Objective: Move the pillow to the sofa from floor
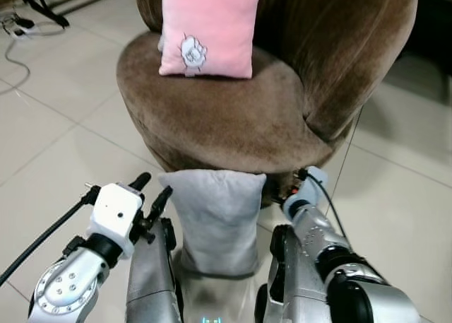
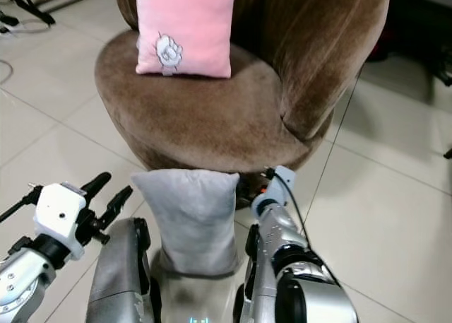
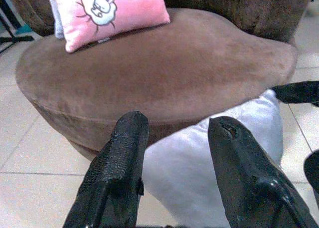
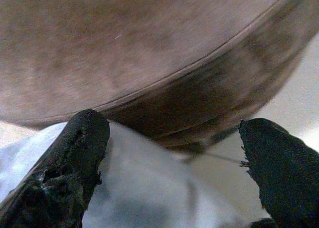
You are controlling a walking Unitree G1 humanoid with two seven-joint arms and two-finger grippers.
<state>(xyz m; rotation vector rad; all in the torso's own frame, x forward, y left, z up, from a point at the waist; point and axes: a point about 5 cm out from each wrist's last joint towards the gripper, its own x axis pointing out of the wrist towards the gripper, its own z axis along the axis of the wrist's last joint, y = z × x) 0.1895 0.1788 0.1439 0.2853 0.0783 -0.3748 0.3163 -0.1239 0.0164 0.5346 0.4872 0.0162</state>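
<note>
The grey pillow (image 1: 215, 220) is propped upright on the floor against the sofa (image 1: 240, 118) front, so pickup isn't done yet. Left claw (image 1: 152, 192) and right claw (image 4: 174, 158) are both spread open beside it. Next, it'd need to be squeezed between them and lifted onto the seat.

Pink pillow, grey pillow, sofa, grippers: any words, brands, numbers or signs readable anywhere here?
No readable text anywhere.
Pink pillow on the sofa: a white cartoon drawing, no letters; a small tag at its lower edge is too small to read.
Grey pillow: plain.
Left gripper and right gripper: no markings legible.
</note>
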